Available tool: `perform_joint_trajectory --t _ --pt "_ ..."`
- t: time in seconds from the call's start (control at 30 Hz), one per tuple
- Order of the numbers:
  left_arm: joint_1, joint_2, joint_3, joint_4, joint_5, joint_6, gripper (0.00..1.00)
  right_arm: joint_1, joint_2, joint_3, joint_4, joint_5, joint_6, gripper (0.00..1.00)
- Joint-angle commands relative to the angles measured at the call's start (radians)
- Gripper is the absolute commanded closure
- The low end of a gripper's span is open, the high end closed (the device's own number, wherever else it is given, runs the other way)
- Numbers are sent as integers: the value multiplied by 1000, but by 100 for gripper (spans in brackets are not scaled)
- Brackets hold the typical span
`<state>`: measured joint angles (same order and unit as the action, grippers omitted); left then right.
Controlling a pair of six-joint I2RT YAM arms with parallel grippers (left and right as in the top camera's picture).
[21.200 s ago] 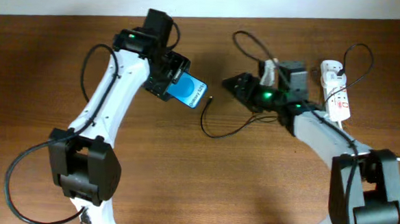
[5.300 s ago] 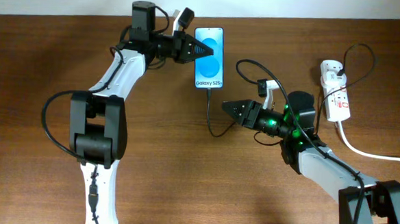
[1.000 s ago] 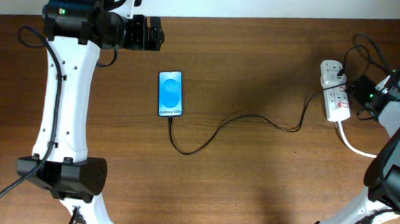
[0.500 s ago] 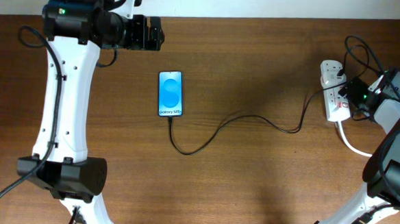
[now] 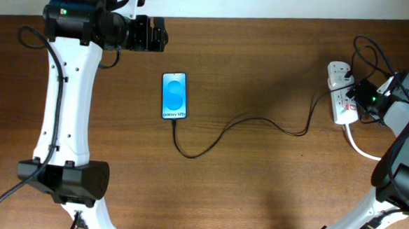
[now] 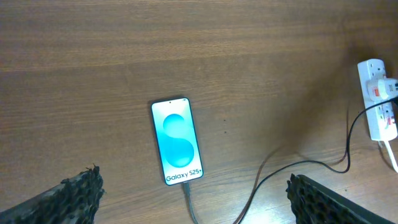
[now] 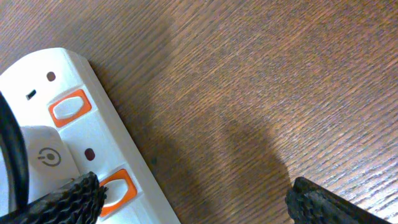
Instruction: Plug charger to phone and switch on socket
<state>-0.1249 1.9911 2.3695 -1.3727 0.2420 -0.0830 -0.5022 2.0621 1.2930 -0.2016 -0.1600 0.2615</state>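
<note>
The socket [image 5: 340,100] is the reference here. The phone [image 5: 174,95] lies well to its left, screen up and lit blue. The charger [image 5: 260,119] runs from the phone's lower end in a loose curve across to the socket.

The right gripper [image 5: 365,96] sits against the socket's right side with its jaws spread wide, holding nothing. In the wrist view one finger [image 7: 71,199] meets the edge of an orange switch [image 7: 116,186]. A second switch [image 7: 69,107] sits further along the socket. The left gripper [image 5: 151,36] hangs far left of the socket, beyond the phone, also spread and empty.

The cable looks seated, so the press is probably what remains. The finger is on the switch's rim, so it may slip off. I cannot tell which switch feeds the charger, so it may press the wrong one. A sideways push could slide the socket and tug the charger loose.
</note>
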Motion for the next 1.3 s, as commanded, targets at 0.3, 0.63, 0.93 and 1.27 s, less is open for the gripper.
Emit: perform_joint_trajectory --t 0.3,0.63,0.93,1.27 --pt "1 -21 14 1 -3 5 1 72 23 -10 -42 -8 -26 1" --pt "1 -21 14 1 -3 5 1 108 23 -10 -92 -16 -18 2" --pt "1 -21 14 1 -3 5 1 19 -63 38 -191 -5 62 2" --pt "1 -21 14 1 -3 5 1 19 -594 50 -613 -286 -101 1"
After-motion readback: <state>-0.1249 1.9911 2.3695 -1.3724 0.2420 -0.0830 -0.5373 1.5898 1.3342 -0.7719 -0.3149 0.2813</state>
